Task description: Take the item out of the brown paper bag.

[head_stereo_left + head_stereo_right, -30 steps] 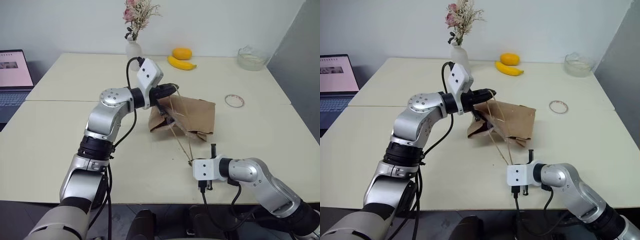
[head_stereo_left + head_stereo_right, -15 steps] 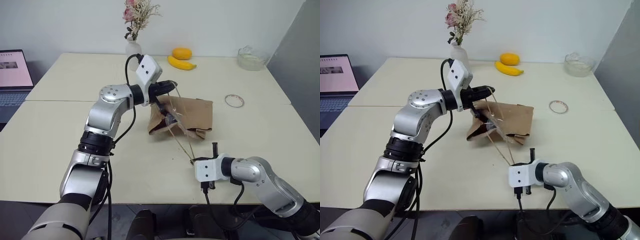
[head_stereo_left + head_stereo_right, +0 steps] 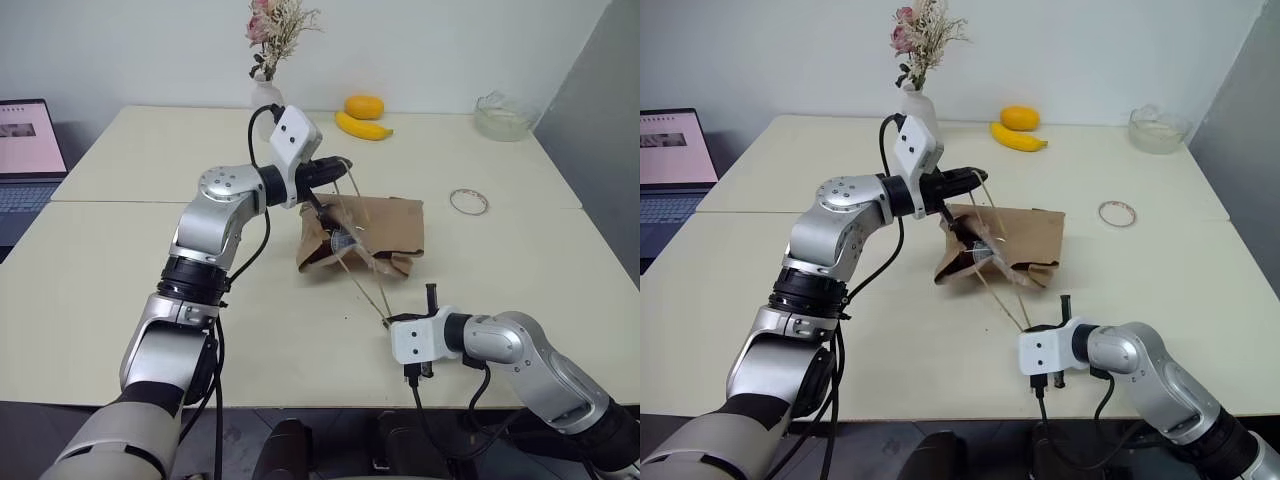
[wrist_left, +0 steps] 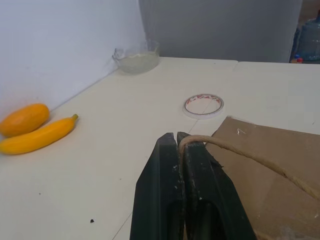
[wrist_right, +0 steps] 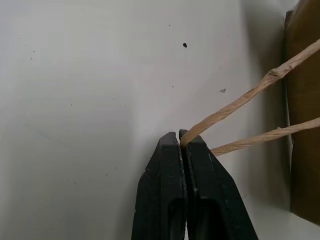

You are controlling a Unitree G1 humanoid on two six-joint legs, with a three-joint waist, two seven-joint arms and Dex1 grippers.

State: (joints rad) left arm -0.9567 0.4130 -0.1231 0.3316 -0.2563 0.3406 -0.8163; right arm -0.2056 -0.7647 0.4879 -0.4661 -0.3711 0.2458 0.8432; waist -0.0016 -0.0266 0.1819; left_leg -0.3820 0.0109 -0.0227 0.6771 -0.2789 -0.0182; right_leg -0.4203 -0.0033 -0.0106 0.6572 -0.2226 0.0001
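The cream table (image 3: 150, 290) carries everything, and the brown paper bag (image 3: 385, 225) near its middle serves as the landmark. The bag lies on its side, its mouth turned toward the robot's left and partly lifted open. Well behind the bag stand a white vase of dried flowers (image 3: 266, 97), an orange fruit (image 3: 364, 106) touching a banana (image 3: 362, 127), and a glass bowl (image 3: 503, 116); a roll of tape (image 3: 468, 201) lies to the bag's right.

The left gripper (image 3: 345, 166) hangs just above the bag's mouth, its fingers (image 4: 170, 170) pressed together on one twisted paper handle (image 4: 240, 152). The right gripper (image 3: 429, 292) sits in front of the bag, near the table edge, fingers (image 5: 172, 165) clamped tight on the other handle (image 5: 245, 100), which runs taut back to the bag.

The item (image 3: 340, 243) shows just inside the mouth as a dark, reddish shape with a pale label; it rests within the bag.

The bag looks light, thin and easily torn, so hard pulls on the handles risk ripping them. The bottle is probably smooth, rigid enough to pinch, and best gripped around its body once exposed.
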